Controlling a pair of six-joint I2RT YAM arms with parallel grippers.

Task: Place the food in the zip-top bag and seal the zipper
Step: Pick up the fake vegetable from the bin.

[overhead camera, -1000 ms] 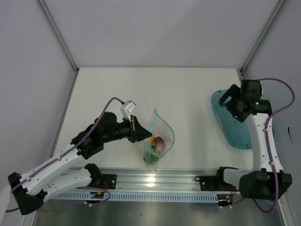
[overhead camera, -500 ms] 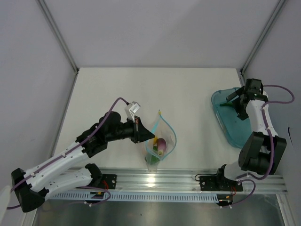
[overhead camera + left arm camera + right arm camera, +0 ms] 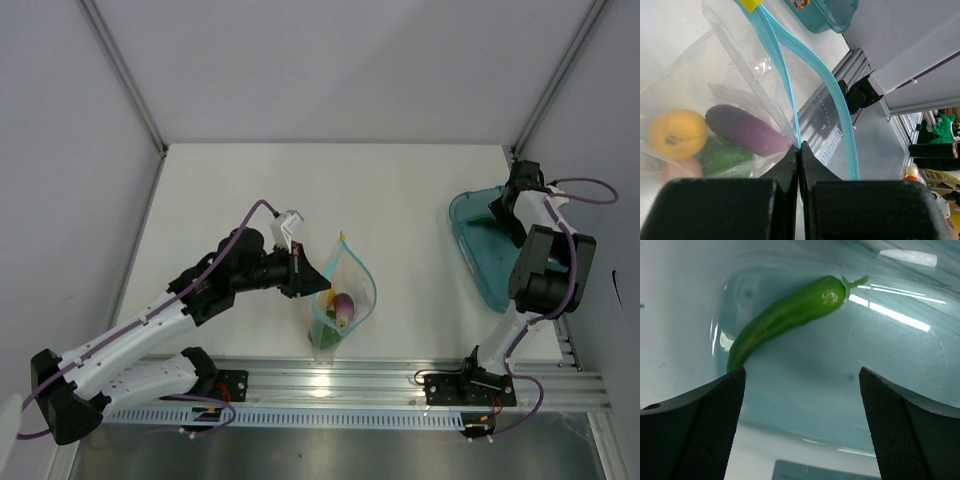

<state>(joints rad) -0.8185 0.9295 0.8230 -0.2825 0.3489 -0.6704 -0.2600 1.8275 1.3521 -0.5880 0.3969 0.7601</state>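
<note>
Plastic of the clear bag (image 3: 740, 85) is pinched in the left gripper (image 3: 799, 152), whose jaws are pressed tight together on one lip of the mouth, right at the blue zipper (image 3: 850, 145). The other lip of the zipper bows away to the right of the gripper, so the mouth gapes unsealed. A small yellow tab (image 3: 750, 4) sits at the zipper's far end, straight ahead of the gripper. The body of the bag hangs to the gripper's left and rests on the white desk (image 3: 400, 190). Inside it, just left of the fingertips, lies the purple eggplant (image 3: 742, 130), with the yellow pepper (image 3: 677, 134) further left beside it. The green pepper (image 3: 722, 156) is under the eggplant, and a pinkish egg (image 3: 677, 170) shows dimly below the yellow pepper.

Well apart from the bag, the right gripper (image 3: 801, 385) hangs over the teal tray (image 3: 880, 340) with its jaws spread wide and nothing between them. A long green chili (image 3: 790, 310) lies on the tray floor ahead of the gripper and slightly to its left, clear of both fingers, its stem pointing to the gripper's right.
</note>
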